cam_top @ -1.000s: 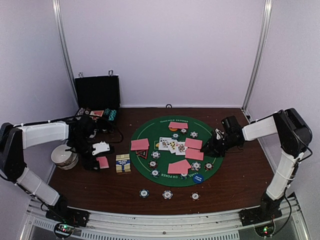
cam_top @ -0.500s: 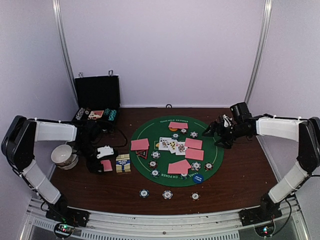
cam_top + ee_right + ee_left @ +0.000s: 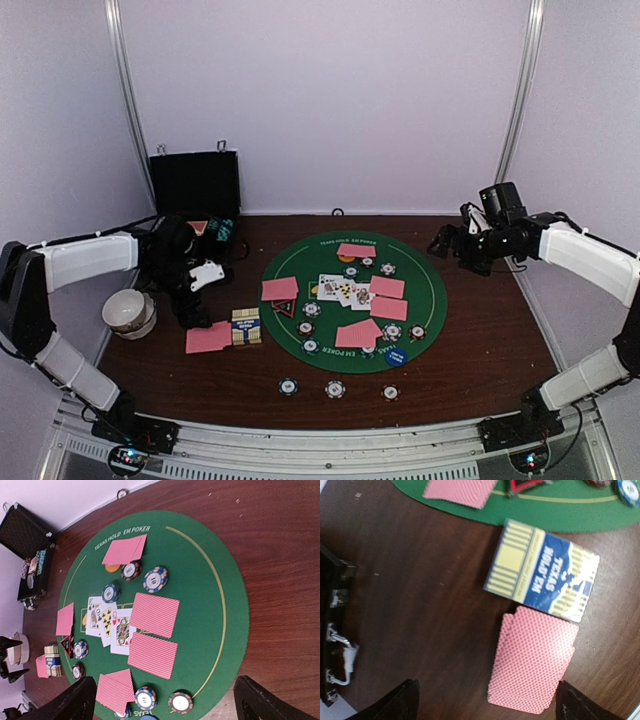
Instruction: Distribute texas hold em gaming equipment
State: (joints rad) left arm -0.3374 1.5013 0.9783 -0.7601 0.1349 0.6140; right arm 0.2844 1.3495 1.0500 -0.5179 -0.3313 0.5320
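A round green poker mat [image 3: 430,290] holds three face-up cards [image 3: 345,290], several pink-backed cards [image 3: 154,614] and striped chips [image 3: 155,579]. A blue disc [image 3: 397,356] sits at the mat's near edge and a red-black triangle marker [image 3: 284,307] at its left. A stack of pink-backed cards [image 3: 532,662] lies flat on the brown table beside the blue-yellow card box [image 3: 542,575]. My left gripper [image 3: 485,702] hovers open above that stack, holding nothing. My right gripper [image 3: 446,243] hangs open, raised off the mat's far right edge, with nothing between its fingers.
The open black case [image 3: 195,185] stands at the back left with chips in its tray. A white bowl [image 3: 128,312] sits at the left edge under my left arm. Three chips [image 3: 335,389] lie in a row on the table in front of the mat.
My left gripper opened, let the pink card stack down beside the card box and lifted away. My right gripper opened and pulled back up and to the right, off the mat.
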